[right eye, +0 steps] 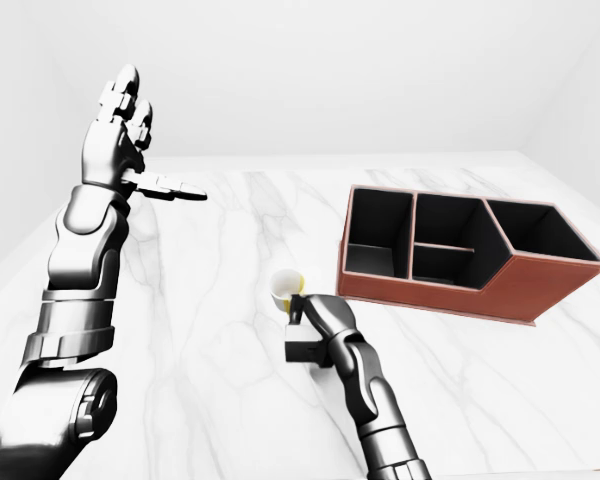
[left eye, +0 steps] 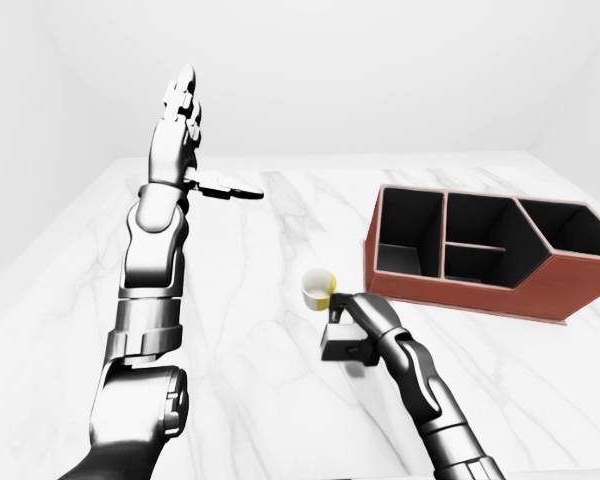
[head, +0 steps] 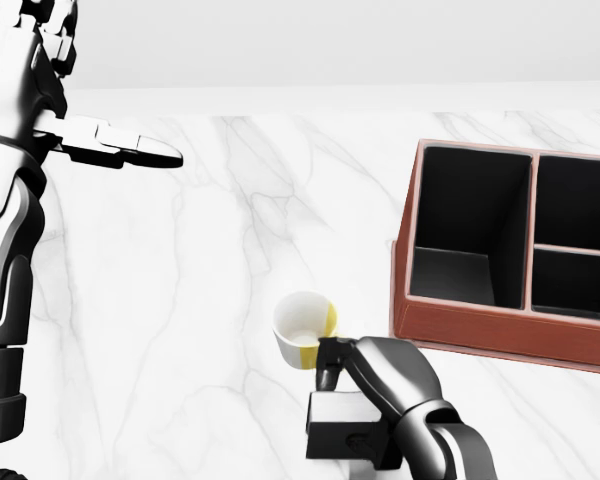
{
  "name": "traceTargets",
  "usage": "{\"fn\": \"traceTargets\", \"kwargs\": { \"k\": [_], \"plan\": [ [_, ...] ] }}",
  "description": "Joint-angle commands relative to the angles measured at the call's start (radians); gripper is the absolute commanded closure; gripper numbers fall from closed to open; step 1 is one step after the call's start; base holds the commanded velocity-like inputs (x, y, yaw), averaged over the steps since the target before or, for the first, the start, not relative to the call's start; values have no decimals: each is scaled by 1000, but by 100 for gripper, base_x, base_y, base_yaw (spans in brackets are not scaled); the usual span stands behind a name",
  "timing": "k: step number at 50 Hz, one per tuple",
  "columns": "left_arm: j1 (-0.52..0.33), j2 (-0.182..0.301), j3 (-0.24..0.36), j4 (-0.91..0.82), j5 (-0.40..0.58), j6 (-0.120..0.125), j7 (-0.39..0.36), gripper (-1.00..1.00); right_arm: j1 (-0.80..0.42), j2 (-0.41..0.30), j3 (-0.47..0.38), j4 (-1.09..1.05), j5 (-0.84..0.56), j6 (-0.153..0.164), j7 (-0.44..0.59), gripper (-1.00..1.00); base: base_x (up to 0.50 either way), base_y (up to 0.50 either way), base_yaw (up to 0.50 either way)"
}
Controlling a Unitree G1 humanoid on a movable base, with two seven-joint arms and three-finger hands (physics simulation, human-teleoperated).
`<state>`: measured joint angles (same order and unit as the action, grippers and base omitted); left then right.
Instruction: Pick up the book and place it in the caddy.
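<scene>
The book [head: 332, 428] is a dark, flat block held a little above the marble table [head: 200, 300], low in the head view; its shadow lies under it in the left-eye view. My right hand [head: 352, 402] is shut on it, fingers curled over its top edge. The red-brown caddy [head: 468, 324] with black compartments stands to the right, apart from the hand. My left hand [left eye: 180, 112] is raised high at the left, fingers open and holding nothing, thumb [head: 130, 146] pointing right.
A white mug with a yellow handle [head: 302, 326] stands just above the book, close to my right fingers. The table reaches a white wall at the top of the views. My left arm [left eye: 150, 280] fills the left side.
</scene>
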<state>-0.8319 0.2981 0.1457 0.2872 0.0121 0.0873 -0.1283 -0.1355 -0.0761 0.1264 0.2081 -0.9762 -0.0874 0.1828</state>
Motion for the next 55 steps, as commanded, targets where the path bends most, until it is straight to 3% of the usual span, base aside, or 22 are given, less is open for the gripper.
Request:
{"fn": "traceTargets", "kwargs": {
  "k": [1, 17, 34, 49, 55],
  "plan": [
    [-2, 0, 1, 19, 3, 0, 1, -100, 118, -10, -15, -159, 44, 0, 130, 100, 0, 0, 0],
    [-5, -5, -3, 50, -1, 0, 3, -100, 181, -16, -103, -594, 105, 0, 365, 100, 0, 0, 0],
    [-11, -12, -9, 66, 2, 0, 3, -100, 179, -17, -175, -817, 161, 0, 486, 100, 0, 0, 0],
    [-24, -15, -11, 92, 3, 0, 1, -100, 112, -44, -255, -924, 210, 110, 515, 100, 0, 0, 0],
    [-26, -16, -12, 94, 4, 0, 1, -100, 32, -80, -308, -921, 246, 175, 515, 100, 0, 0, 0]
  ]
}}
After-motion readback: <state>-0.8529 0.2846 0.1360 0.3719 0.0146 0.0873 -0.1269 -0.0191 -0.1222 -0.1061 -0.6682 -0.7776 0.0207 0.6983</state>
